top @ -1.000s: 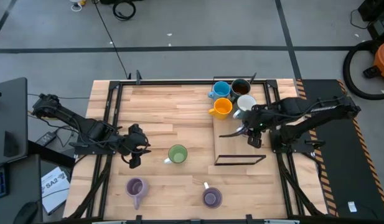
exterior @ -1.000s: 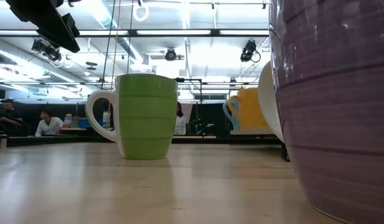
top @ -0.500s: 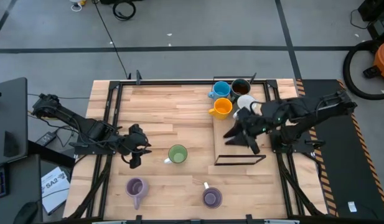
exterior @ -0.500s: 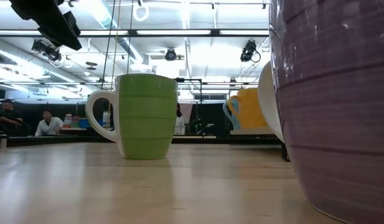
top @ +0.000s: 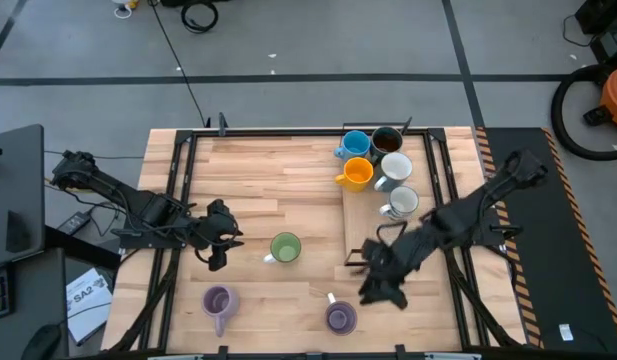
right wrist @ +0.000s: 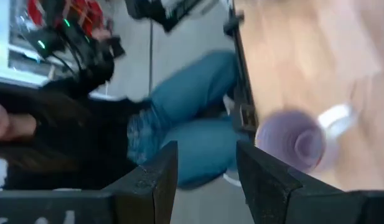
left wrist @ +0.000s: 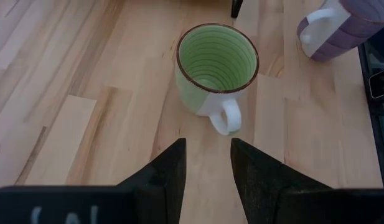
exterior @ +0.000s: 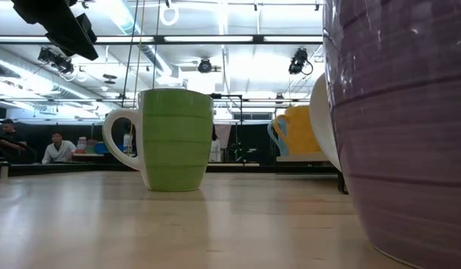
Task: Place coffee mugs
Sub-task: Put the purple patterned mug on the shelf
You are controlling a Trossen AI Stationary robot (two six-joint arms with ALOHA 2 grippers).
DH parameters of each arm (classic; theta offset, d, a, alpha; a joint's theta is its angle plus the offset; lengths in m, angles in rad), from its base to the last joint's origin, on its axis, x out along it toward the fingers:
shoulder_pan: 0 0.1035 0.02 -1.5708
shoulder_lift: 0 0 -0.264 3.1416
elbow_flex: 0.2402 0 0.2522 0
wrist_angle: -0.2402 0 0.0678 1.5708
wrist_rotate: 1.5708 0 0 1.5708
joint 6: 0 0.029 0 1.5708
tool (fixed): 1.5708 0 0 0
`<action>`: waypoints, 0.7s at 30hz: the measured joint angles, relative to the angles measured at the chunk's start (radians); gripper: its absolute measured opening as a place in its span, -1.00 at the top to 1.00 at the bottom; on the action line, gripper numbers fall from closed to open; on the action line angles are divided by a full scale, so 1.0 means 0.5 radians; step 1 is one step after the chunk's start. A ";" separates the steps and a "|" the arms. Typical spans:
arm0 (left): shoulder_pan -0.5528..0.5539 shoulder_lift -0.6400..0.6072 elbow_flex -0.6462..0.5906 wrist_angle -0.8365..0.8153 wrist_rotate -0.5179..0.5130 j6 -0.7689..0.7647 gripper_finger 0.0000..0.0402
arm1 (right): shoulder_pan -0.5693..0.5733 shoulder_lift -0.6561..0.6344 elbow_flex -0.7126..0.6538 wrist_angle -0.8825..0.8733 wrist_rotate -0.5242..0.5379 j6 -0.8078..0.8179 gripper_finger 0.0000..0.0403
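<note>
Two purple mugs (top: 219, 301) near edge, right gripper (top: 380, 290) open above one

1. The high view looks straight down on the whole table (top: 288, 180).
2. The low view sits at tabletop level, close against a purple mug (exterior: 402, 127).
3. Both share the green mug (top: 285, 247), which the left wrist view sees from close above.

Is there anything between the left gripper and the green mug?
No. In the left wrist view only bare wooden table lies between the open left gripper and the green mug, whose handle points toward the fingers.
</note>
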 joint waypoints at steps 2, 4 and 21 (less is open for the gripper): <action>-0.001 0.000 0.000 0.001 0.000 0.000 0.34 | 0.060 0.076 0.000 0.016 -0.002 0.043 0.17; 0.000 0.000 0.000 0.002 0.000 0.000 0.34 | 0.107 0.151 -0.001 0.033 -0.006 0.057 0.17; 0.000 0.001 0.000 0.003 0.037 0.032 0.34 | 0.167 0.523 -0.002 -0.056 -0.094 0.975 0.20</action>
